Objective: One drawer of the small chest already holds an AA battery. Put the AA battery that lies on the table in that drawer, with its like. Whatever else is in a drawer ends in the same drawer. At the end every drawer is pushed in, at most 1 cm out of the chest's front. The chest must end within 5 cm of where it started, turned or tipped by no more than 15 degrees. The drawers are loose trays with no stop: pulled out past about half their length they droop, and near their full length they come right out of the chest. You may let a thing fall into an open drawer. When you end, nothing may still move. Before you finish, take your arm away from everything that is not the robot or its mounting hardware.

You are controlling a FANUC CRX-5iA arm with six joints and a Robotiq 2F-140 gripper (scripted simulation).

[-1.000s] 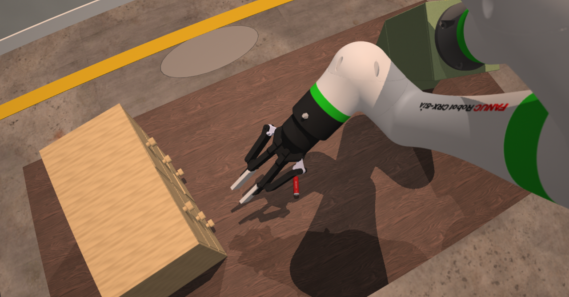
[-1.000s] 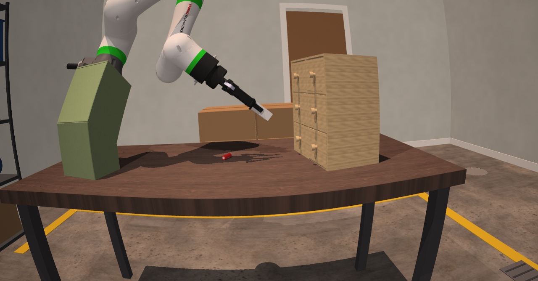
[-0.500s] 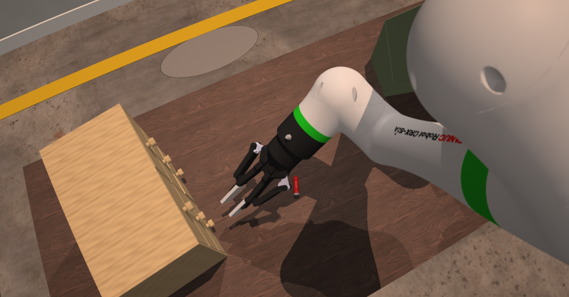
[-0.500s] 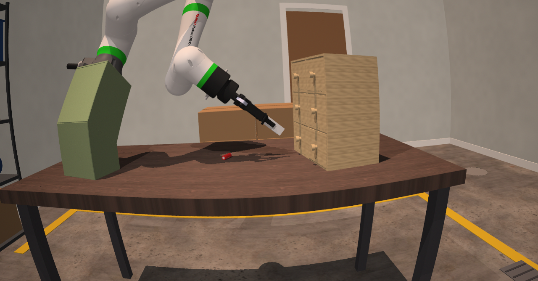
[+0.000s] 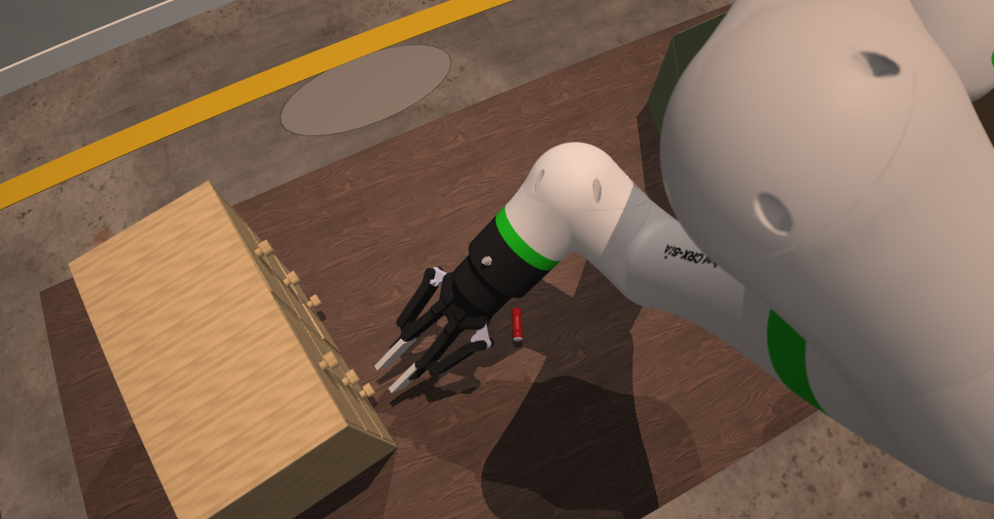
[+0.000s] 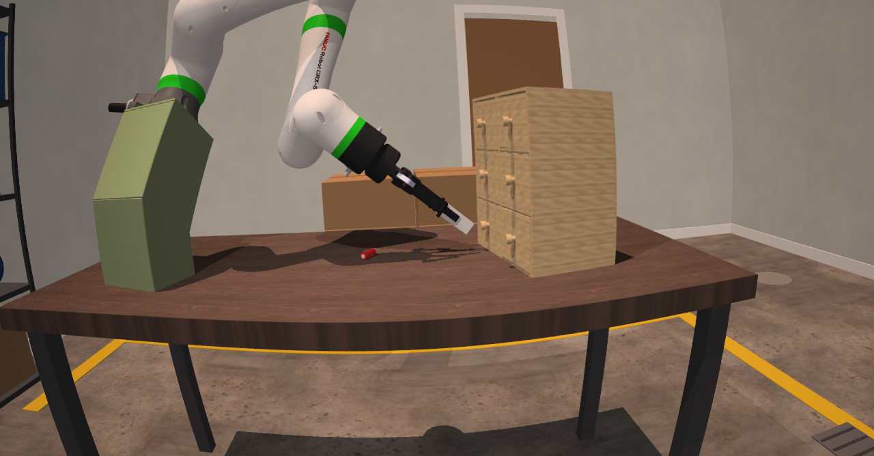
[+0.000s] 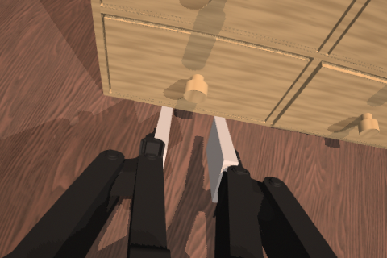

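Pincer parted, battery still to be gripped

From the top, the pincer [image 5: 384, 379] [image 6: 469, 228] [image 7: 189, 129] stands slightly apart before the chest [image 5: 173, 349] [image 6: 571, 178] [image 7: 161, 22], holding nothing. The AA battery [image 5: 516, 325] [image 6: 368, 253] lies out from the chest's front.

Exterior: it rests sideways on the tabletop [image 5: 417, 189] [image 6: 397, 294]; probably stiff, light, smooth and apt to roll, best pinched across its middle.

Wrist: a bottom knob [image 5: 366, 391] [image 6: 511, 240] [image 7: 196, 89] sits just beyond the fingertips; the battery is out of view.

One chest [image 5: 208, 349] [image 6: 572, 178] [image 7: 316, 56], six drawers [image 5: 300, 321] [image 6: 519, 199] [image 7: 153, 56], six knobs [image 5: 329, 360] [image 6: 509, 180] [image 7: 196, 89], one battery [image 5: 516, 325] [image 6: 367, 253], two cardboard boxes [image 6: 368, 204]
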